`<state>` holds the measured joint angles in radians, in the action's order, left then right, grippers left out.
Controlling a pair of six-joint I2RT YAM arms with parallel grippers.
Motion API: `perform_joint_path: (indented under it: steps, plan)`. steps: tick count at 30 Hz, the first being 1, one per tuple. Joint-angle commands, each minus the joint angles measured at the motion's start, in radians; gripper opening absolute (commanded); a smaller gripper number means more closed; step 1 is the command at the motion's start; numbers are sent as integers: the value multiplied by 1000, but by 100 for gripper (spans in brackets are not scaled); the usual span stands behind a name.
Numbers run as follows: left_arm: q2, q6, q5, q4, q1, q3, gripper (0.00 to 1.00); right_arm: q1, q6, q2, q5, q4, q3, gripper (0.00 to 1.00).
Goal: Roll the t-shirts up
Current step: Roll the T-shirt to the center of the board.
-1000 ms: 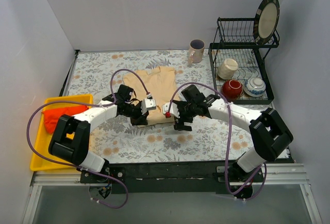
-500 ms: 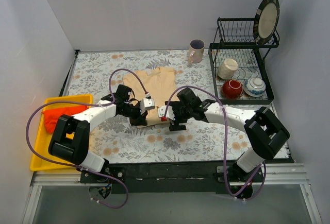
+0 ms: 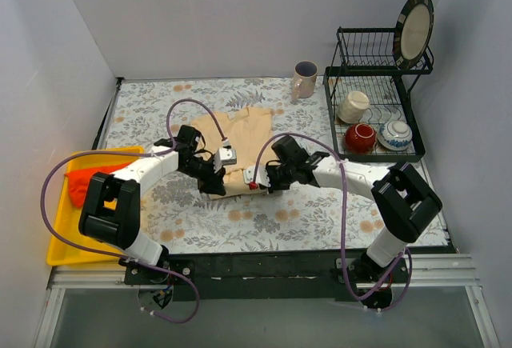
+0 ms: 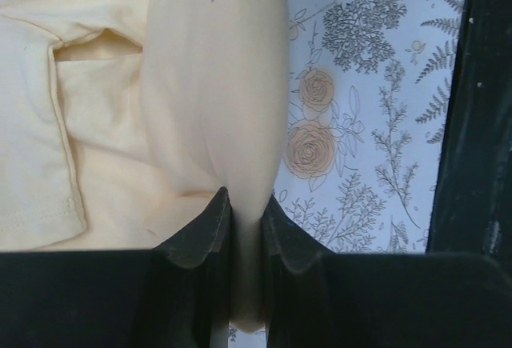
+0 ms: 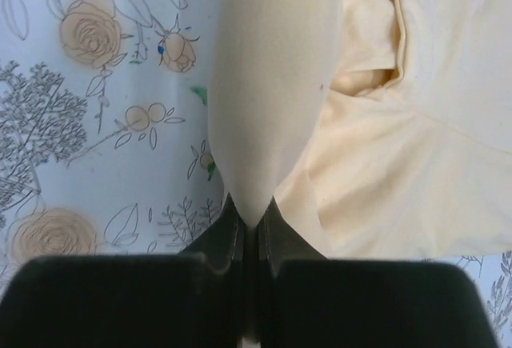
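Step in hand: start of the roll on the cream t-shirt. It lies mostly flat mid-surface, collar twd the far side, hem twd the near side. Both pincers sit at that near hem, near its two ends: left pincer on the left, right pincer on the right. Each is pressed together on a raised ridge of the cream cloth. Wrist views show the fabric pulled up into a smooth fold running away from the tips, w/ floral surface bare beside it. So grip looks made on both sides. Roll itself not yet begun: no coil seen, rest of shirt spread out.

Second one, the red-orange t-shirt, is bunched in the yellow tray at the left, well apart.

Next move, imo: lift hem a little and carry it over twd the collar, both arms in step, so the edge turns onto the body evenly. Needs same height & pace on both sides, else roll goes skewed. Pincers are near the hem's outer ends, so the middle may trail; prob. a regrip as the coil grows. Thin cloth could slip from the tips if pulled hard.
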<state>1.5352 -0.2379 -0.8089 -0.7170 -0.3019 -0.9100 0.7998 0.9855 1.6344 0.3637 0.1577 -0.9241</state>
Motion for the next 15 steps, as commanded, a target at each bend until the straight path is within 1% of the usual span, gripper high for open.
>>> perform_joint_path:
  steps: [1, 2, 3, 5, 6, 7, 11, 15]
  plan:
    - [-9, -58, -84, -231, 12, -79, 3, -45, -21, 5, 63, 291, -157, 1]
    - [-6, -63, -96, -299, 10, -99, 3, -54, -13, 16, 82, 354, -194, 1]
    - [2, -83, -102, -332, 14, -108, 4, -74, -15, 42, 122, 493, -255, 1]
    - [16, -106, -113, -424, 12, -124, 3, -97, 2, 67, 174, 613, -307, 1]
    - [28, -138, -113, -450, 12, -125, 4, -112, 10, 86, 210, 656, -321, 1]
    - [32, -149, -115, -473, 14, -125, 4, -114, 24, 96, 224, 739, -350, 1]
    - [63, -184, -107, -547, 12, -130, 4, -125, 54, 128, 264, 835, -378, 1]
    - [85, -196, -95, -550, 17, -109, 5, -126, 100, 159, 279, 876, -377, 1]
